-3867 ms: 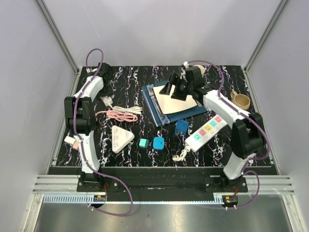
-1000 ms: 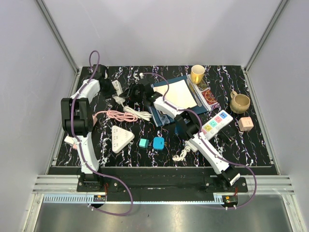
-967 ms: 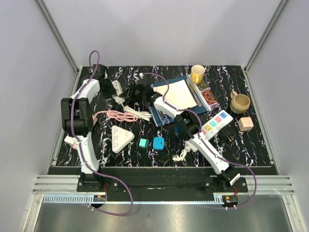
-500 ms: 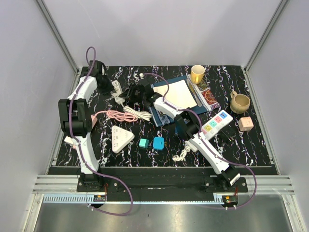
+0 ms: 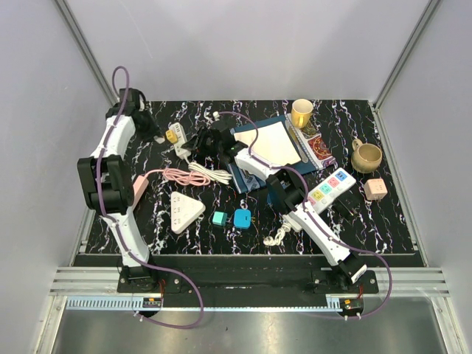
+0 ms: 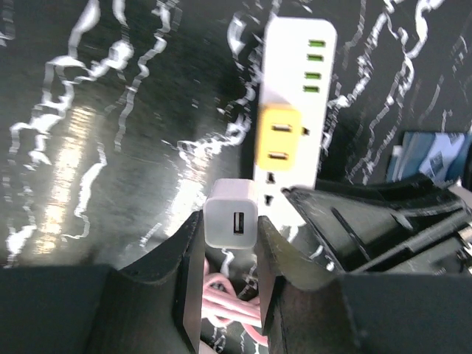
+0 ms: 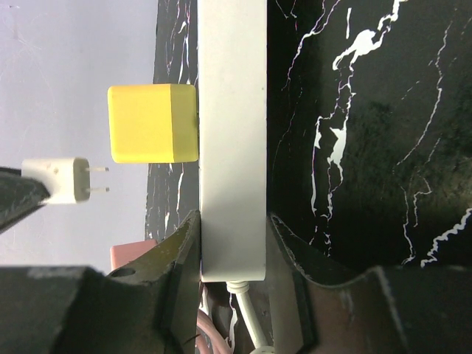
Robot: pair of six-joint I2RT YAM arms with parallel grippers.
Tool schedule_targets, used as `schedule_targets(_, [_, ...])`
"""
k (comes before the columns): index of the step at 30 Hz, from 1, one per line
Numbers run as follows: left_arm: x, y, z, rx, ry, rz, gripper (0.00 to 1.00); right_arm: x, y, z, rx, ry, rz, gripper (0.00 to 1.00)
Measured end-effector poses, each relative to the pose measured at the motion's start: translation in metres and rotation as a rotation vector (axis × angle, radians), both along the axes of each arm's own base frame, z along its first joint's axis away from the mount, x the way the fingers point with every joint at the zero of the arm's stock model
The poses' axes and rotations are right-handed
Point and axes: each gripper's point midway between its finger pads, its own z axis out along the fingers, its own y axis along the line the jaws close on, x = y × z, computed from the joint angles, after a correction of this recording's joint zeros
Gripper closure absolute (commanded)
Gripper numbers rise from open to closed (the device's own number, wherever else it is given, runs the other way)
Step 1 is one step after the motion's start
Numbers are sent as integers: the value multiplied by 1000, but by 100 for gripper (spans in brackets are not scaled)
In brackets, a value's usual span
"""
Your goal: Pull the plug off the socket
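— What's the biggest thing on the black marbled tabletop (image 5: 369, 221) that matters here?

— The white power strip (image 7: 231, 147). It lies flat, and the right end effector (image 7: 231, 243) is clamped across its cord end, one finger pressed on the socket face and the other on the underside.

— What's plugged into the strip?

— A yellow cube adapter (image 7: 151, 123) is seated in the strip's face, about midway along it.

— And the plug itself?

— The white USB charger (image 6: 231, 223) is out of the strip. The right wrist view shows its two prongs bare, pointing at the strip's face with a clear gap between them. It sits just beside the yellow adapter, on the side nearer the strip's cord end.

— What's holding it?

— The left end effector (image 6: 230, 236) has both fingers closed on the charger's sides, with the USB port facing the wrist camera. Loops of pink cable (image 6: 228, 310) lie below it, near the strip's cord end.
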Motion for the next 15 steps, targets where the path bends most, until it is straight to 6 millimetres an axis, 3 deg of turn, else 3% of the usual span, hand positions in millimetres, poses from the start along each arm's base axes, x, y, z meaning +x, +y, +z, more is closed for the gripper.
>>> schedule_targets(8, [1,61,-5,23,9,112,94,0,0,0,4,-5,2,96])
schedule_targets(15, [3,68,-54,5,101,114,88,1,0,0,16,-13,4,96])
